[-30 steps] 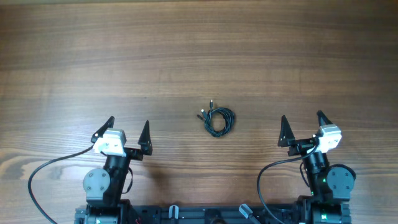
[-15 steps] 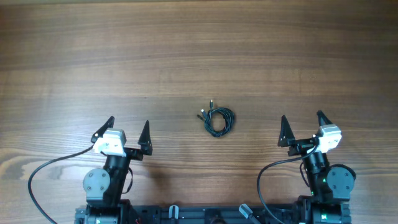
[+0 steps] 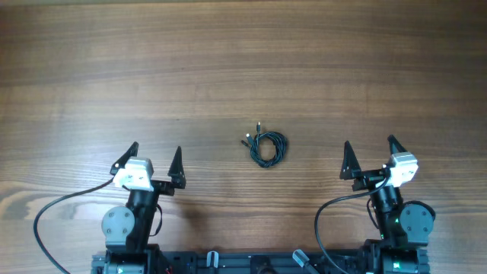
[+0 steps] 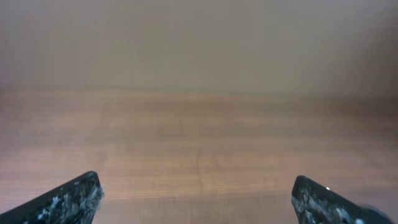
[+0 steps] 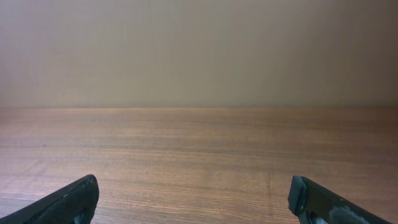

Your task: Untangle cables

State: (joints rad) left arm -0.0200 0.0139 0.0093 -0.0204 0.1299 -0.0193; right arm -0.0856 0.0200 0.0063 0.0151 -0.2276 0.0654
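The cables (image 3: 266,146) lie in a small dark coiled bundle near the middle of the wooden table, with small plug ends sticking out at its upper left. My left gripper (image 3: 156,152) stands open near the front left, well to the left of the bundle. At the front right my right gripper (image 3: 368,147) is open too, off to the right of the bundle. Nothing sits between either pair of fingers. Both wrist views show only bare wood between the fingertips (image 4: 74,196) (image 5: 71,199); a bit of the cables shows behind the finger at the lower right of the left one.
The wooden table (image 3: 243,68) stretches wide beyond the bundle. Thick black arm cables (image 3: 57,209) loop beside each arm base along the front edge. A plain wall rises behind the table's far edge in the wrist views.
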